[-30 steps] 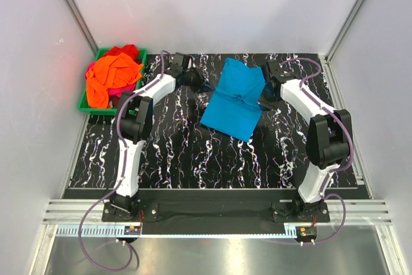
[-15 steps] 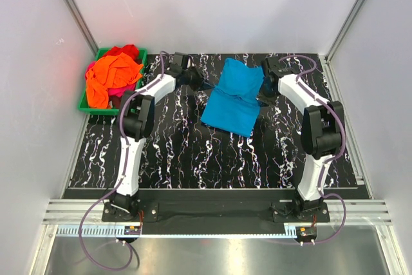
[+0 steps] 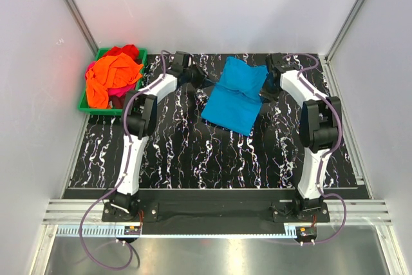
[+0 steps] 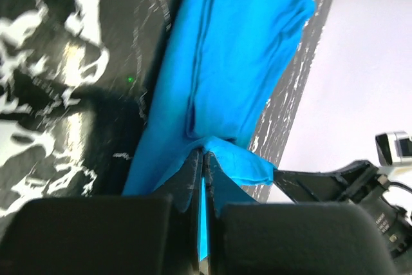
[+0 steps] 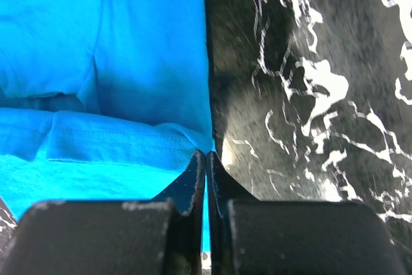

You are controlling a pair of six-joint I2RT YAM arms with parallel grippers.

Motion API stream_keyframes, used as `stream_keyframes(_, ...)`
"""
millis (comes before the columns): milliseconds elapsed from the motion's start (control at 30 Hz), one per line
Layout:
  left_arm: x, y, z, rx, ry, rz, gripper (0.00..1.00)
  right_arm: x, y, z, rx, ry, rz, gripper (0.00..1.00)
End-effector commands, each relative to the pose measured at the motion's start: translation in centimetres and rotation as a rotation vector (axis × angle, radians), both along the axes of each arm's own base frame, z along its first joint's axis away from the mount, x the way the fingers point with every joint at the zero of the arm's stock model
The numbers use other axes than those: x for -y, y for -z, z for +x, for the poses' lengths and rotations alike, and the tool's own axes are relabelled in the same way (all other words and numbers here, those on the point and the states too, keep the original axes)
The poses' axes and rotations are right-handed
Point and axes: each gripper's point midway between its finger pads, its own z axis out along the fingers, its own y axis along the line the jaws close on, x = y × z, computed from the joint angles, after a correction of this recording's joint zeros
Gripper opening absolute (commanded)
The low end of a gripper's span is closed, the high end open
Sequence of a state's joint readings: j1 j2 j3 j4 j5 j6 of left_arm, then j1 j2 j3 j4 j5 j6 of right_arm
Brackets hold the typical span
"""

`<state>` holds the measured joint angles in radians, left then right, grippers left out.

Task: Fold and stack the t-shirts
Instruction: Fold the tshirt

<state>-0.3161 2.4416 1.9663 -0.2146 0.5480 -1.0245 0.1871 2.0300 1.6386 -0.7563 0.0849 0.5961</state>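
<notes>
A turquoise-blue t-shirt lies partly folded on the black marbled table, a fold across its middle held between my grippers. My left gripper is shut on the shirt's left edge; in the left wrist view blue cloth runs between the closed fingertips. On the shirt's right edge my right gripper is shut as well, with a strip of the cloth pinched at its tips. Orange, red and magenta t-shirts are piled in a heap at the far left.
The heap fills a green bin at the table's far left corner. White walls close in the back and both sides. The marbled tabletop stretches bare between the shirt and the arm bases.
Both grippers have moved toward the far edge, drawing the blue shirt's lifted part back; the shirt now looks shorter.
</notes>
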Motion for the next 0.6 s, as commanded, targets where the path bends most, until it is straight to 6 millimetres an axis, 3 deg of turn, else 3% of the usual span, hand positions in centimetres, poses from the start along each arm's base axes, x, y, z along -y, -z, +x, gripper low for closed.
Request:
stream_keyframes(0, 0.0, -1.6, 1.9, 0.068, -0.017, -0.038, 0.18, 0.1, -0.3, 1.2, 0.008, -0.028, 0.000, 0.07)
stream_keyframes(33, -0.1, -1.5, 1.9, 0.065, -0.019, -0.037, 0.29, -0.1, -0.3, 1.5, 0.014, -0.037, 0.010, 0.11)
stream_keyframes(67, -0.1, -1.8, 1.9, 0.070, -0.014, -0.038, 0.32, -0.2, -0.2, 1.6, 0.013, -0.043, 0.018, 0.19)
stream_keyframes(200, -1.1, -3.8, 1.9, 0.113, 0.009, -0.010, 0.46, 0.2, -1.5, 1.3, 0.010, -0.011, 0.009, 0.31)
stream_keyframes(300, -2.2, -5.7, 1.1, 0.164, 0.051, 0.056, 0.48, -0.1, -3.0, 0.4, 0.016, 0.010, 0.038, 0.34)
stream_keyframes(367, -3.3, -4.9, -0.1, 0.156, 0.085, 0.131, 0.47, -0.6, -3.7, -0.6, 0.012, -0.001, 0.070, 0.34)
stream_keyframes(400, -3.4, -6.0, -1.0, 0.173, 0.098, 0.139, 0.46, -0.8, -3.8, -1.1, 0.004, -0.007, 0.078, 0.34)
stream_keyframes(433, -3.3, -6.0, -1.7, 0.178, 0.116, 0.143, 0.45, -0.9, -3.4, -1.8, -0.006, -0.020, 0.078, 0.31)
stream_keyframes(467, -3.2, -4.7, -3.2, 0.161, 0.147, 0.143, 0.44, -1.8, -4.1, -2.0, 0.010, -0.054, 0.122, 0.27)
stream_keyframes(500, -3.1, -5.4, -4.0, 0.175, 0.162, 0.136, 0.44, -1.9, -4.0, -2.3, 0.007, -0.067, 0.120, 0.26)
stream_keyframes(567, -2.4, -4.9, -5.4, 0.180, 0.199, 0.122, 0.43, -2.5, -3.1, -2.9, -0.009, -0.096, 0.144, 0.18)
